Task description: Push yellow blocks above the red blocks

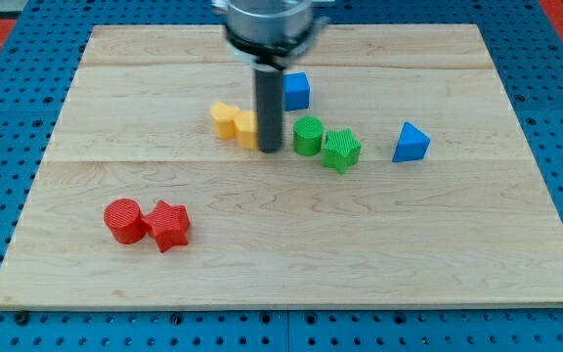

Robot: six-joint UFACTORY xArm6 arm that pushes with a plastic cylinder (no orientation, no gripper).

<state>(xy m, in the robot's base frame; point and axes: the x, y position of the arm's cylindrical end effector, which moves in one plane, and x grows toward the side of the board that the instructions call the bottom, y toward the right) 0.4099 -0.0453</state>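
Two yellow blocks sit near the board's middle top: one yellow block (225,119) to the left and a second yellow block (247,128) partly hidden behind my rod. My tip (270,150) is moving just right of the second yellow block, touching or nearly touching it. A red cylinder (123,220) and a red star (169,225) lie side by side at the view's lower left, far from the tip.
A green cylinder (308,135) and a green star (340,150) lie just right of the tip. A blue cube (296,91) sits above them, and a blue triangular block (411,143) farther right. The wooden board (291,274) ends in a blue pegboard surround.
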